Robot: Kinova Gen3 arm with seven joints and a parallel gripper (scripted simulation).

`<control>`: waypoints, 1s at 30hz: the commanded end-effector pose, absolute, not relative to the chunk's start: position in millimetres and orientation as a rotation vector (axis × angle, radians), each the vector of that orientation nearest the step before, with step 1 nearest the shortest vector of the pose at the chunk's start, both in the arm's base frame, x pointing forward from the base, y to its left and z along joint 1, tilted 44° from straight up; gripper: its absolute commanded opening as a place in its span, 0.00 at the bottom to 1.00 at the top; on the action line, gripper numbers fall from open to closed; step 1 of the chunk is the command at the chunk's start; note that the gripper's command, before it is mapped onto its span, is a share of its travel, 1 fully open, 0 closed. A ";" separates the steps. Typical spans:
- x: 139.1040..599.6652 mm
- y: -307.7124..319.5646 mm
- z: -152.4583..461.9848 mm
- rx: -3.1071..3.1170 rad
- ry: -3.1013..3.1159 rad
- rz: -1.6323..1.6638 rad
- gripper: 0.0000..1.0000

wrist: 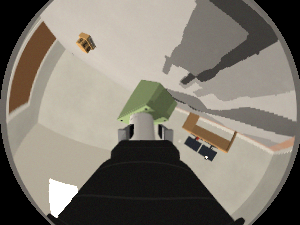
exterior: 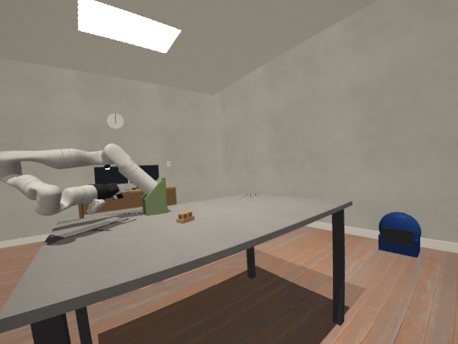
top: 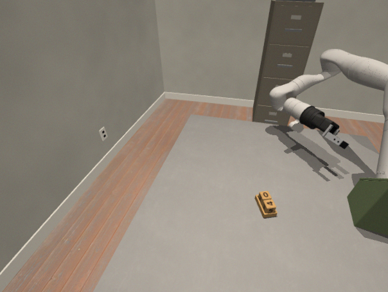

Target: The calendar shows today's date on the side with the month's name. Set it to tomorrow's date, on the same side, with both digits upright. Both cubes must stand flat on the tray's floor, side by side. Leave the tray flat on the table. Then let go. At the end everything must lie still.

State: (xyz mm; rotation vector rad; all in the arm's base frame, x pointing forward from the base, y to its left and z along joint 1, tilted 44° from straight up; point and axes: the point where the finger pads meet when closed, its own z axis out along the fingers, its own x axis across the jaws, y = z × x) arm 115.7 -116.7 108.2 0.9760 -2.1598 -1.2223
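The calendar's orange wooden tray point(top: 270, 215) point(exterior: 186, 220) lies flat on the grey table. Two orange cubes stand side by side in it. The far cube point(top: 265, 195) has a 0 on top. The near cube point(top: 270, 203) has a 4 on top, turned sideways, and a partly visible digit, perhaps a 5, on its near side. The month's name and the digits beside it cannot be read. The calendar point(wrist: 85, 43) is small in the wrist view. My gripper point(top: 339, 138) point(exterior: 122, 193) point(wrist: 146, 129) is open and empty, high above the table and well away from the calendar.
The green arm base point(top: 370, 206) point(exterior: 155, 202) point(wrist: 147, 101) stands on the table near the tray. A tall filing cabinet point(top: 282, 61) stands on the floor beyond the table's far edge. The arm's shadow falls on the table below the gripper.
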 end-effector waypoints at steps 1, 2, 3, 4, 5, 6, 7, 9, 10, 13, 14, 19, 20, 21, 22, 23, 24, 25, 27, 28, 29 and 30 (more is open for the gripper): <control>119.4 -109.9 105.7 1.031 -2.113 -1.221 1.00; 120.4 -110.7 103.1 1.096 -2.072 -1.204 1.00; 121.8 -111.5 100.2 1.165 -2.026 -1.186 1.00; 123.6 -112.5 97.0 1.237 -1.976 -1.166 1.00; 126.0 -113.6 93.7 1.308 -1.921 -1.145 1.00; 126.0 -113.6 93.6 1.311 -1.919 -1.144 1.00; 129.0 -114.7 89.9 1.386 -1.858 -1.121 1.00; 132.7 -115.7 86.0 1.462 -1.791 -1.096 1.00; 137.1 -116.6 81.8 1.538 -1.718 -1.070 1.00; 147.8 -117.7 73.1 1.684 -1.563 -1.014 1.00; 148.1 -117.7 72.9 1.688 -1.559 -1.013 1.00; 162.2 -117.2 63.2 1.829 -1.382 -0.951 1.00; 170.3 -116.0 58.1 1.894 -1.288 -0.918 1.00; 176.2 -114.8 54.6 1.937 -1.221 -0.895 1.00; 178.9 -114.1 52.9 1.956 -1.191 -0.885 1.00; 186.8 -111.9 48.4 2.005 -1.105 -0.855 1.00; 188.2 -111.5 47.7 2.013 -1.091 -0.850 1.00; 197.3 -108.2 42.6 2.063 -0.995 -0.817 1.00; 207.6 -103.6 37.1 2.113 -0.889 -0.781 1.00; 213.3 -100.7 34.1 2.138 -0.832 -0.761 1.00; 217.7 -98.3 31.8 2.156 -0.787 -0.745 1.00; 225.5 -93.5 27.7 2.186 -0.708 -0.718 1.00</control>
